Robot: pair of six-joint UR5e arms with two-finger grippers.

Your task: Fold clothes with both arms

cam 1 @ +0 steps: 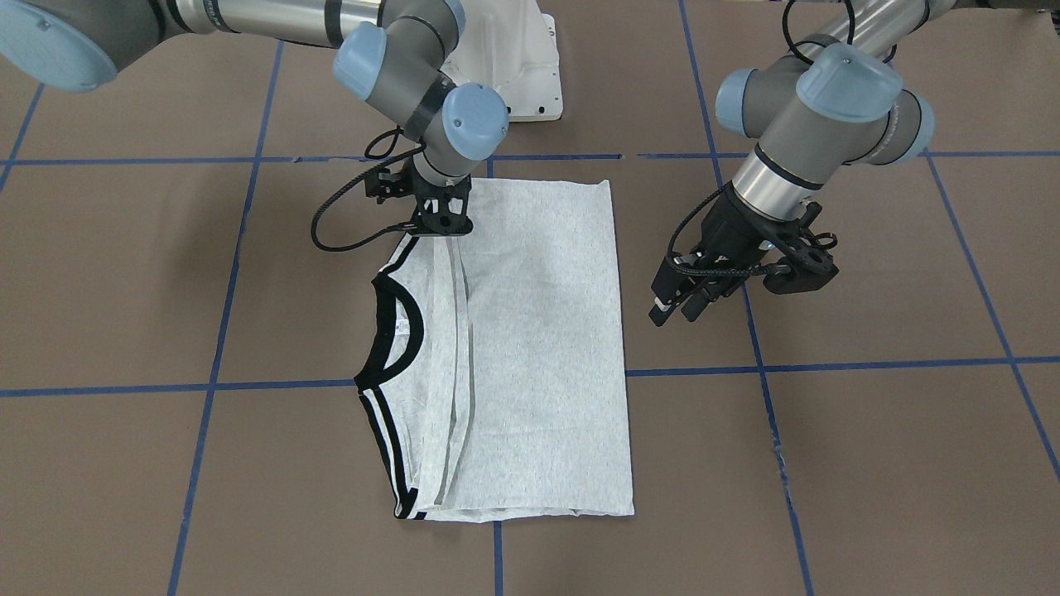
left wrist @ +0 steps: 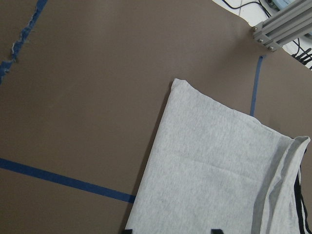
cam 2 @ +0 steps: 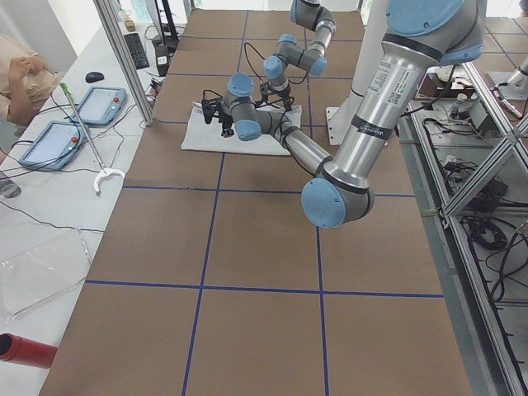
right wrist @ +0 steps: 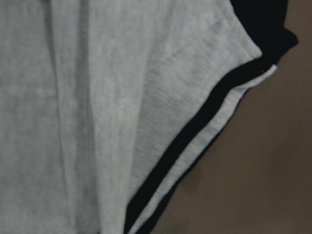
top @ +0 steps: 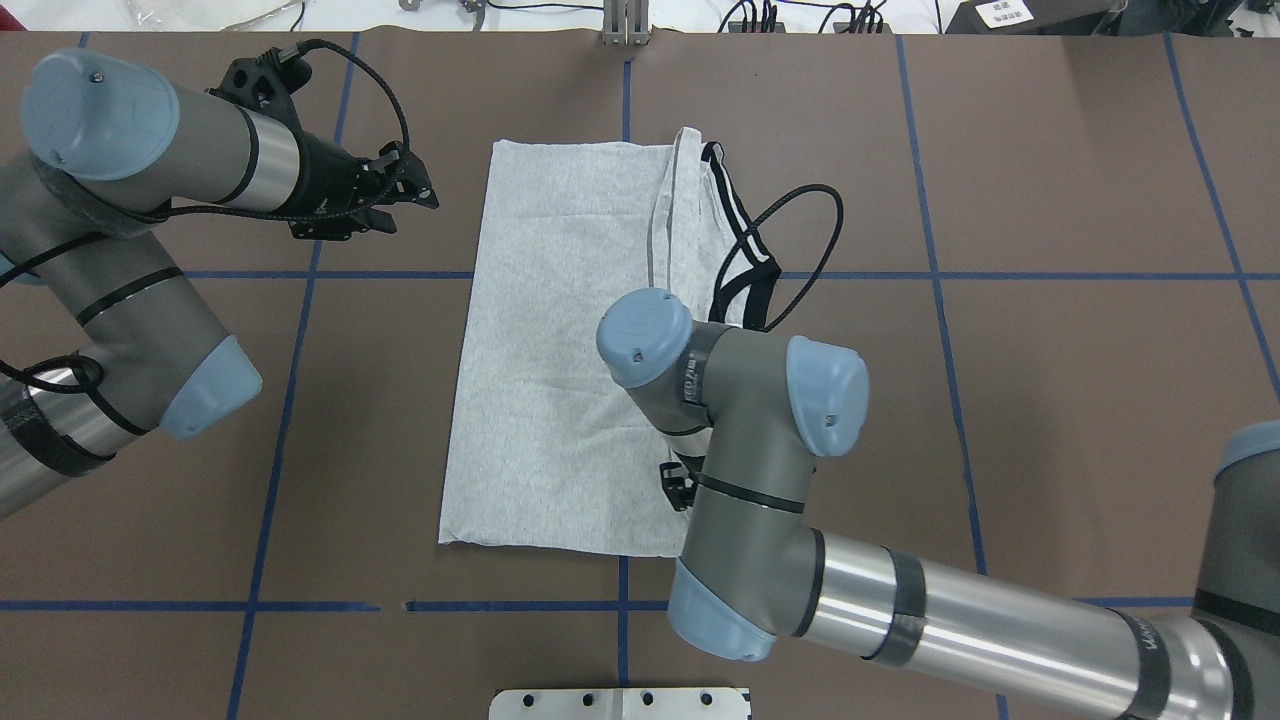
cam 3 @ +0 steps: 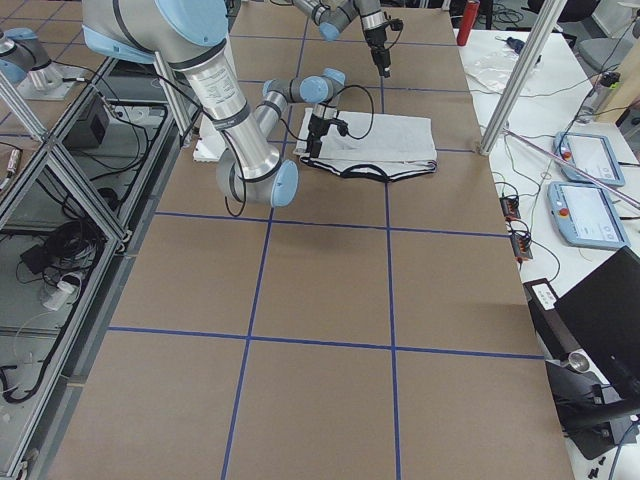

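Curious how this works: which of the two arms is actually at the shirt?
The robot's right arm: its fingers are down on the T-shirt by its striped shoulder. The left arm holds its fingers over bare table beside it.

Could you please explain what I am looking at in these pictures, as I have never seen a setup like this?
The machine is a robot with a right arm and a left arm at a brown table. One picture faces the robot from across the table, one looks down from behind it, two look along the table from its ends, and two come from cameras on the wrists. A grey T-shirt with a black collar lies on the table, folded into a long rectangle. The right tool is down on the shirt's corner by the striped shoulder; whether it grips is unclear. The left tool hangs open beside the shirt, holding nothing.
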